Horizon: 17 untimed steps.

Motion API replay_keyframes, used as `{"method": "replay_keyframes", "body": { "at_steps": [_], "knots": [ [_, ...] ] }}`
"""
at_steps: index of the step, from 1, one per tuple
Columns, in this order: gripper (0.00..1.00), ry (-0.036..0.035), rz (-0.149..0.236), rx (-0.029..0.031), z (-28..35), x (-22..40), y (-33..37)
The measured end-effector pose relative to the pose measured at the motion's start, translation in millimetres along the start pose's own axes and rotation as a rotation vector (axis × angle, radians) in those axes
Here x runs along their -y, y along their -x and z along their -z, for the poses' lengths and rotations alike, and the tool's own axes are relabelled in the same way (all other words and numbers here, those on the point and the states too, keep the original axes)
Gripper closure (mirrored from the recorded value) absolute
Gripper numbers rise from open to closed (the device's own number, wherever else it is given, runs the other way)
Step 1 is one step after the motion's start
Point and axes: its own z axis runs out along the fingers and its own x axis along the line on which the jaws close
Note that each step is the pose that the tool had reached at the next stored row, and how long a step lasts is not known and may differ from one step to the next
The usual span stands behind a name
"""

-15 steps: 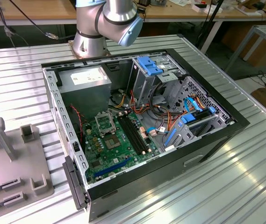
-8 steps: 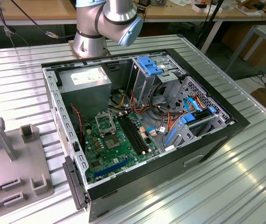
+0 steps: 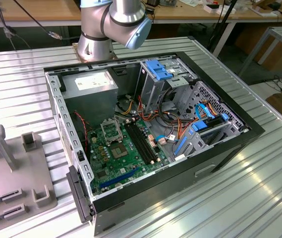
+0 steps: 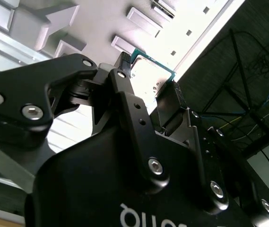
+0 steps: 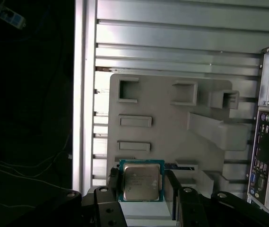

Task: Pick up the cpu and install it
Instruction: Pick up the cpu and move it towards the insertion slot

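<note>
In both wrist views the cpu [image 5: 141,181], a small square chip with a dull silver top and a green rim, sits between the black fingers of my gripper [image 5: 142,185]. The fingers are shut against two opposite edges of the cpu [image 4: 149,71], as my gripper [image 4: 151,80] shows from the side. I hold it above the grey holder tray [image 5: 172,127]. In the exterior view the green motherboard [image 3: 106,158] lies inside the open computer case, with the hollow socket frame [image 3: 112,130] near its far end.
The open black computer case [image 3: 230,144] stands on the ribbed metal table [image 3: 259,193], holding cables, blue drive brackets and a power supply [image 3: 91,85]. At the exterior view's left lies the grey tray [image 3: 12,168]. The arm's base [image 3: 98,42] stands behind the case.
</note>
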Motion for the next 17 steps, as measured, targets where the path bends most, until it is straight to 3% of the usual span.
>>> {"method": "replay_keyframes", "body": {
  "at_steps": [12, 17],
  "knots": [
    [0.53, 0.0000, 0.000, -0.0001, 3.8, 0.3, 0.3],
    [0.53, 0.0001, 0.000, -0.0001, 3.6, 0.5, 4.8]
  ]
}}
